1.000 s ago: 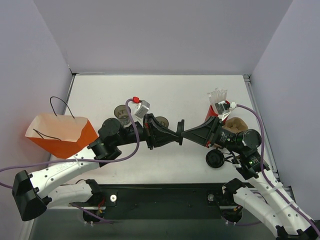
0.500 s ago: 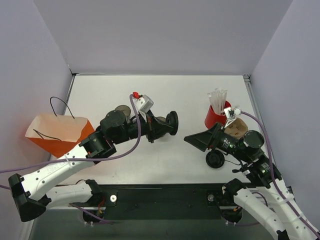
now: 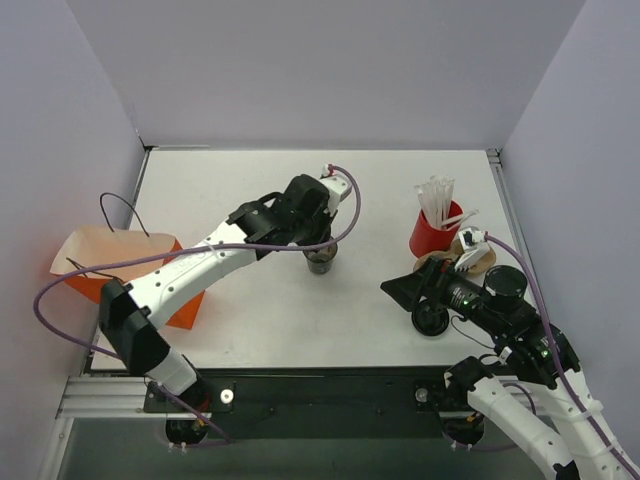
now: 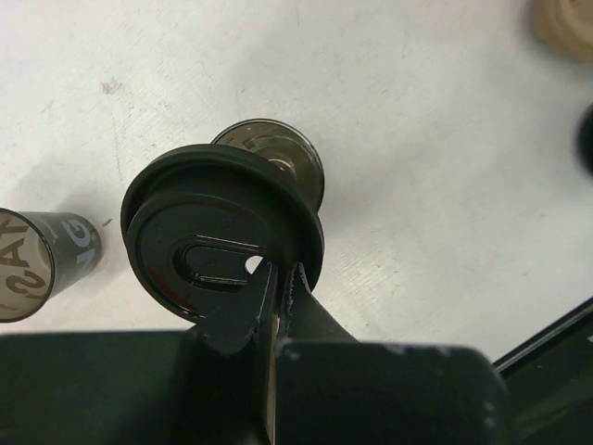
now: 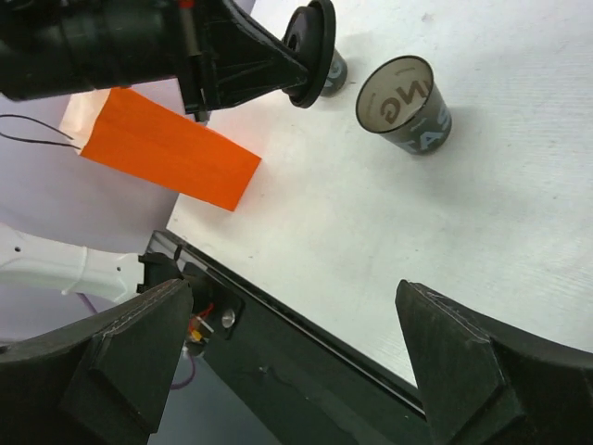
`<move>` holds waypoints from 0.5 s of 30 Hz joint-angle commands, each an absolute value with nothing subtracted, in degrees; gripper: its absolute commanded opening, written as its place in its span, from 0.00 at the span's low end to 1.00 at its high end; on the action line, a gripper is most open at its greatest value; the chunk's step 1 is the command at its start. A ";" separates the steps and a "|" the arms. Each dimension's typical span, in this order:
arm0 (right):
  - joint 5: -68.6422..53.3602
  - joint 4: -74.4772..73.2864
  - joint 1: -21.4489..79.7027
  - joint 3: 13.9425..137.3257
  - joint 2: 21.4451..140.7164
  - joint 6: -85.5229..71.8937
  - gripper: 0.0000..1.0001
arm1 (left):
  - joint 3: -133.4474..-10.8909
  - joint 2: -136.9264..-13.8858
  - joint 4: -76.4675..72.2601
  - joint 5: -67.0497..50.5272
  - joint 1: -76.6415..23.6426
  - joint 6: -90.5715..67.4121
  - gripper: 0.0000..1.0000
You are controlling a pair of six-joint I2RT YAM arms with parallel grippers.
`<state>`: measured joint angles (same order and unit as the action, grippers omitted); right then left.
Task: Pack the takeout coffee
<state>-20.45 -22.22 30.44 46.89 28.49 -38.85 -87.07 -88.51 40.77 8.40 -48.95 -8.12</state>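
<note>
A white table (image 3: 400, 190) fills the overhead view, with grey walls on three sides.

At 9 o'clock from the table's centre lies a large orange paper bag (image 3: 120, 262) with thin dark string handles, its pale open mouth facing up.

The left arm reaches from 8 o'clock to the centre. Its left claw (image 4: 276, 273) is clamped tight on the rim of a round black plastic lid (image 4: 213, 232), pinching it at the edge. The lid is held on a tilt, just over and beside a small dark plastic cup (image 4: 276, 148). This cup is the takeout coffee's cup. It stands upright near the centre of the table, mouth uncovered, with the lid not seated on it.

The right arm sits at 4 o'clock. Its right claw (image 5: 292, 292) is spread wide with nothing between the fingers, pointing towards 9 o'clock.

A red round cup (image 3: 432, 238) packed with white sticks stands at 2 o'clock. Tan cardboard pieces (image 3: 476, 256) lie just beside it, partly hidden by the right arm.

A second dark see-through cup (image 5: 408, 107) with pale lettering and no lid stands close to the first cup. It is out of sight in the overhead view.

A separate flat black lid disc (image 3: 430, 318) lies at 4 o'clock, beneath the right arm.
</note>
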 commanded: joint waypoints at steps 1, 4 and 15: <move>-16.79 -25.31 30.76 50.27 30.06 -35.07 0.99 | -96.49 -95.25 50.18 11.34 -48.34 -4.31 0.00; -16.26 -25.84 30.67 50.27 30.67 -34.37 0.99 | -98.61 -98.60 51.15 10.02 -48.60 -5.18 0.00; -15.03 -27.51 30.67 51.24 30.59 -33.05 0.99 | -103.54 -106.87 53.18 8.26 -48.69 -5.45 0.00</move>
<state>-16.49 -27.18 30.44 48.53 30.15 -34.28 -100.49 -105.86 51.83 9.50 -48.64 -6.11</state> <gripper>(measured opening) 0.985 0.036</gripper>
